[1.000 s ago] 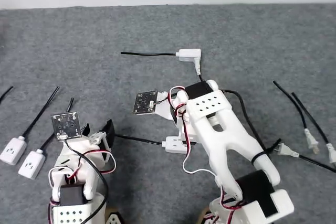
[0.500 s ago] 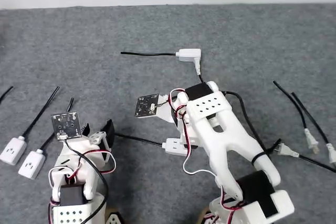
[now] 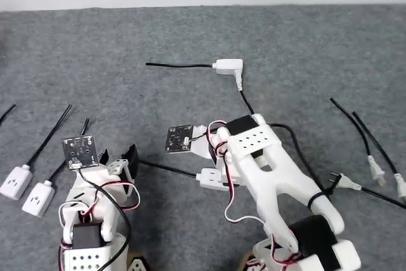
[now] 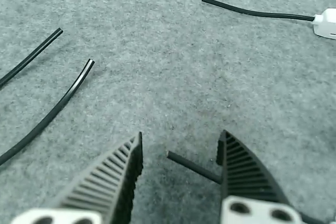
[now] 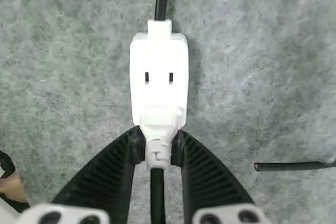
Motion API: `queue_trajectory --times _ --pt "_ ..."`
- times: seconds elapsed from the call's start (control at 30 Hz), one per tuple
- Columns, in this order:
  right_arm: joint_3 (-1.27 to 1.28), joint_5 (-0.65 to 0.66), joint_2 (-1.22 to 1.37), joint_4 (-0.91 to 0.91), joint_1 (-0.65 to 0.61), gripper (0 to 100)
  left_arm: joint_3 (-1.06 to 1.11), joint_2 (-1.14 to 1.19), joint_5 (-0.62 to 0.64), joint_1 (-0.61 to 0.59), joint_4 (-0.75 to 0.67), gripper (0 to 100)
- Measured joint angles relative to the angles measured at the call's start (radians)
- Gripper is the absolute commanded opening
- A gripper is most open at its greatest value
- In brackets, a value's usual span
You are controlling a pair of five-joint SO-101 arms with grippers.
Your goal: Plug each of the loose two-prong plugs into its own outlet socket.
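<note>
the two-prong plug [image 5: 157, 124] sits pushed into the end of a white socket [image 5: 158, 74] lying flat on the grey desk [image 3: 304, 49], just toward six o'clock of its middle. the right hand [image 5: 157, 142] is clamped on the plug's neck, i'd guess to press it fully home. out past twelve o'clock the left hand [image 4: 181, 137] has its jaws apart above the socket's cord end [image 4: 191, 165], perhaps to steady it, while a loose plug [image 3: 375, 169] waits at three.

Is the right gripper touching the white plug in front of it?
Touching. The right wrist view shows the right gripper with its fingers pressed against both sides of the white plug, just behind the socket.
</note>
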Motion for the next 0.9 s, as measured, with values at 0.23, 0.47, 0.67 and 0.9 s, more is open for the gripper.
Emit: queue_trajectory --times 0.23,0.47,0.67,0.9 --pt "0.006 0.000 -0.015 -0.011 -0.008 7.2 0.000 0.000 0.000 0.000 0.000 21" --pt "-0.075 -0.097 -0.058 0.132 -0.087 29.6 0.000 0.000 0.000 0.000 0.000 21" --pt "-0.078 -0.091 -0.048 0.150 -0.190 29.5 0.000 0.000 0.000 0.000 0.000 21" --pt "-0.078 -0.106 0.129 0.048 -0.193 22.6 0.000 0.000 0.000 0.000 0.000 21"
